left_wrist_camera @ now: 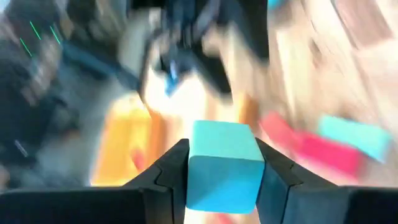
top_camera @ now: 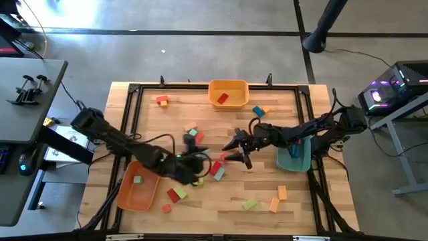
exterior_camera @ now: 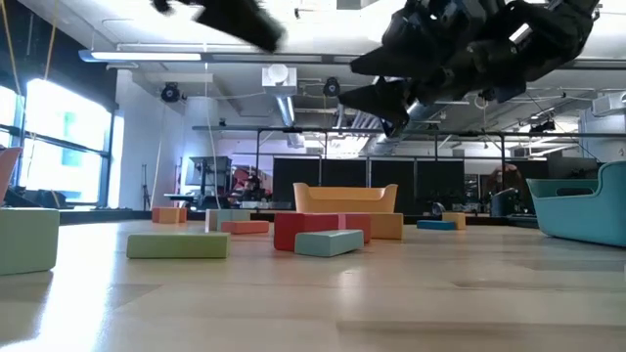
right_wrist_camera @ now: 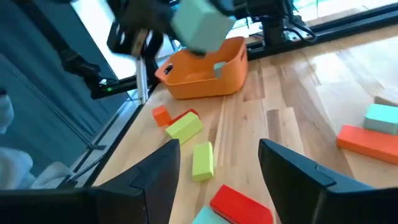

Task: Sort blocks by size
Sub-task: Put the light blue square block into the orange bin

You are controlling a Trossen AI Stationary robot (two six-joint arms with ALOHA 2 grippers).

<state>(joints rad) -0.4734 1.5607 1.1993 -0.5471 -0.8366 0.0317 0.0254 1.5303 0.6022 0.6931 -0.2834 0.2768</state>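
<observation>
My left gripper (top_camera: 197, 161) is shut on a teal cube (left_wrist_camera: 224, 168), which also shows in the air in the right wrist view as a teal cube (right_wrist_camera: 200, 25) above the orange tray (right_wrist_camera: 205, 74). My right gripper (top_camera: 239, 148) hovers open near the table's middle with nothing between its fingers (right_wrist_camera: 217, 155). Loose blocks lie flat on the wood: red ones (top_camera: 215, 167), a red and a green one (top_camera: 177, 194), a light green bar (right_wrist_camera: 202, 160), and orange ones (top_camera: 278, 199). A teal cube (top_camera: 138, 179) lies in the orange tray. My left gripper pinches the teal cube by two opposite side faces (left_wrist_camera: 193, 177) between its two fingers (left_wrist_camera: 171, 171). The fingers come from the table's left, slanting downward. The cube is lifted clear of the table, its free faces showing beyond the fingertips.
A yellow tray (top_camera: 227, 86) with a red block stands at the far edge, a teal tray (top_camera: 294, 161) at the right beside my right arm, and the orange tray (top_camera: 127, 194) at the near left. A black frame (top_camera: 134, 90) rims the table. Bare wood lies along the near edge.
</observation>
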